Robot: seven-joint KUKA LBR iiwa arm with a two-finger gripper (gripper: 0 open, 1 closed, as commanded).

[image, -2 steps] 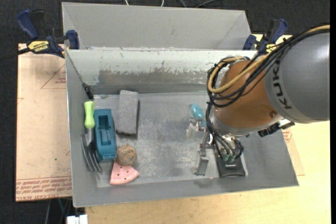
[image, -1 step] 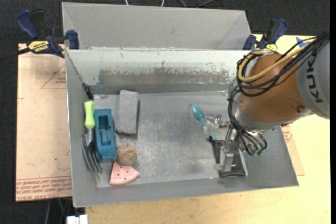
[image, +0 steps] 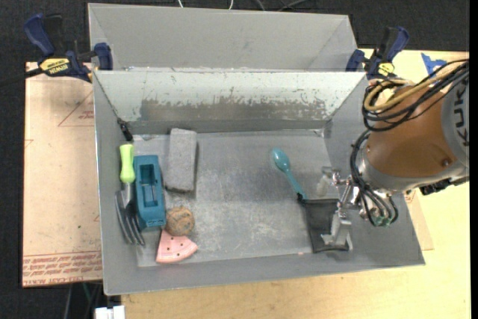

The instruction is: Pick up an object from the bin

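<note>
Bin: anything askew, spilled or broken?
Nothing spilled or broken. The teal spoon lies alone in the middle, slanted, its handle end reaching the gripper. The rest huddle by the left wall around the blue block.

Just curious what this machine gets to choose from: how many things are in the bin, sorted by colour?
Grey block: 1
Blue boxy tool: 1
Teal spoon: 1
Pink wedge: 1
Brown ball: 1
Green handle with dark prongs: 1
Total: 6, leaving out the black piece by the gripper, which may be the robot's own.
</note>
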